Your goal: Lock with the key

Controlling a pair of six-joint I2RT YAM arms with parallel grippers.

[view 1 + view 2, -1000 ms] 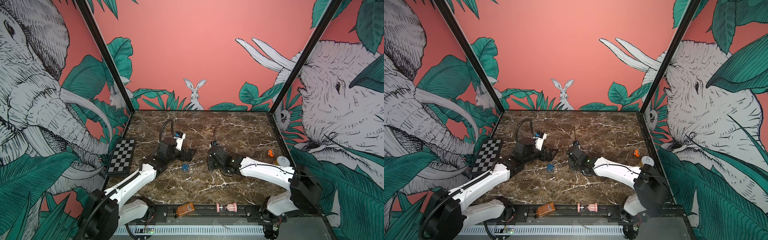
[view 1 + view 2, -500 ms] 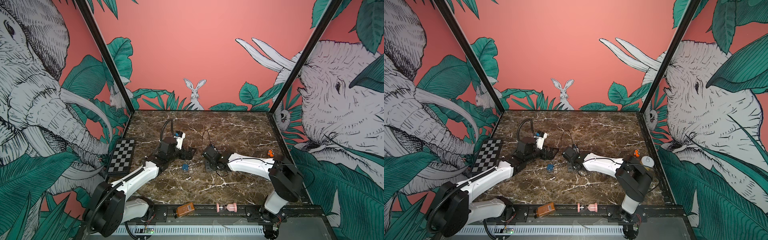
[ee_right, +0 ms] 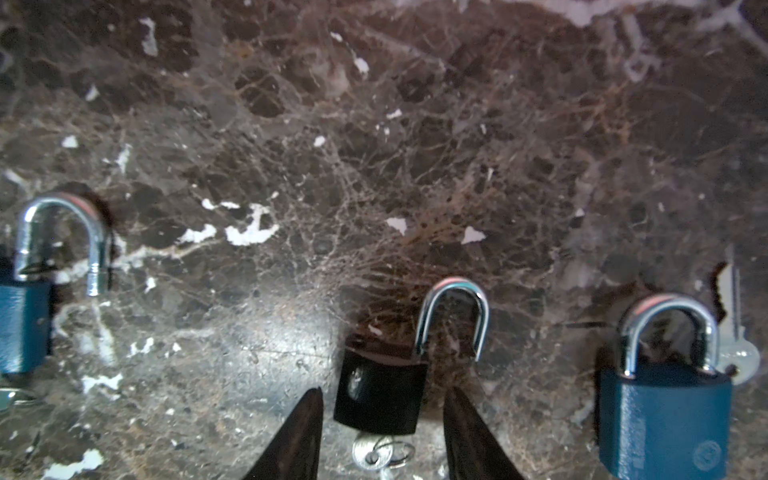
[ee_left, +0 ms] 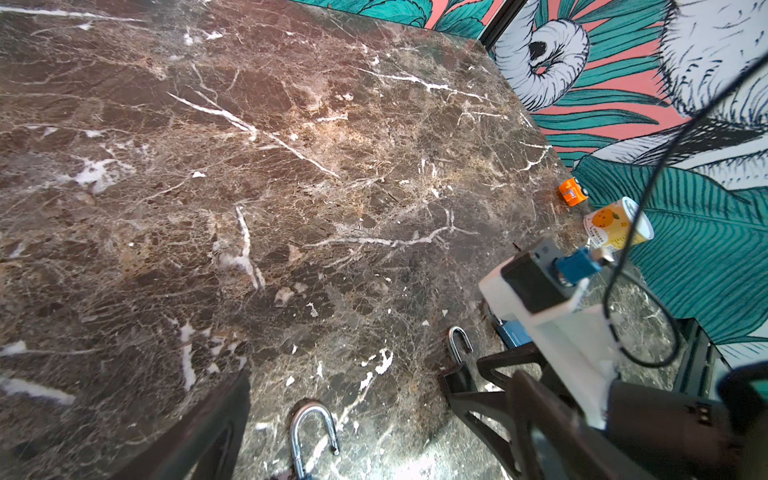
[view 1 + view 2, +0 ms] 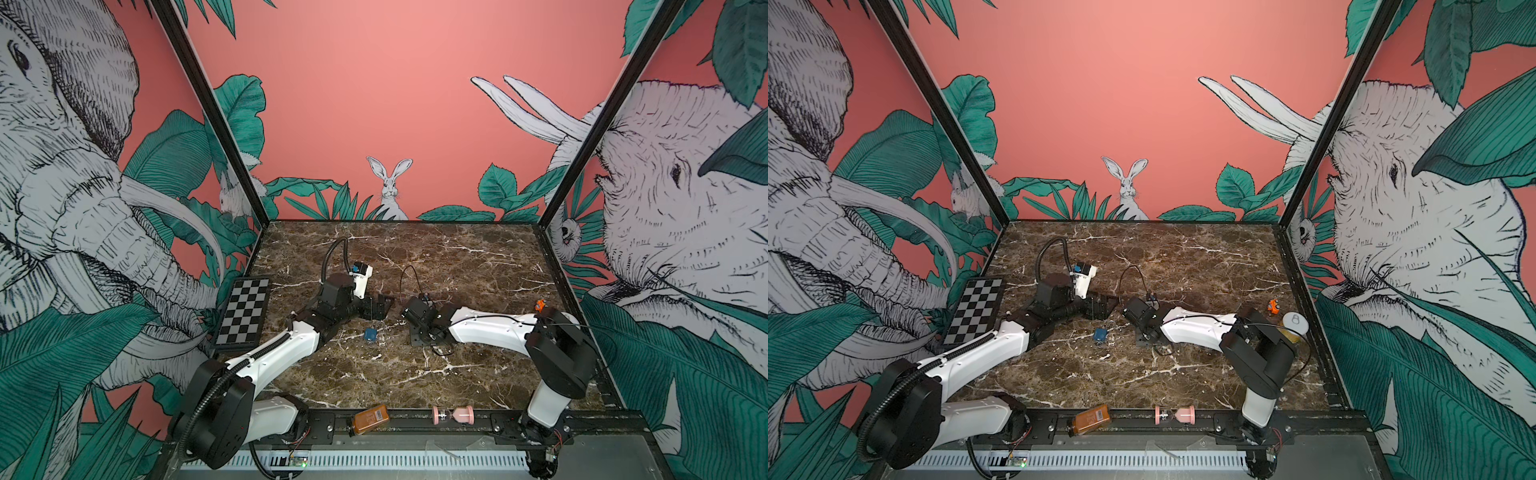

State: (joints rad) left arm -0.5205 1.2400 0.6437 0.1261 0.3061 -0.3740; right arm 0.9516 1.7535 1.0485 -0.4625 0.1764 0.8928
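Observation:
A black padlock (image 3: 380,395) lies on the marble with its shackle sprung open and a silver key (image 3: 376,453) stuck in its base. My right gripper (image 3: 384,390) is open, one finger on each side of the black body, with a gap on both sides. A blue padlock (image 3: 665,419) with a closed shackle lies to one side, a loose key (image 3: 742,353) behind it. Another blue padlock (image 3: 23,324) lies with its shackle open. My left gripper (image 4: 345,376) stands wide open well above the marble. In both top views a blue padlock (image 5: 370,334) (image 5: 1100,334) lies between the arms.
A checkerboard (image 5: 245,311) leans at the left wall. An orange toy car (image 5: 539,304) and a white cup (image 5: 1295,323) stand near the right wall. An amber bottle (image 5: 370,419) and a pink hourglass (image 5: 453,414) lie on the front rail. The right arm's camera (image 4: 540,291) and its cable sit close to my left fingers.
The right arm has folded at the elbow and its gripper has come down towards the table. The left arm has barely moved.

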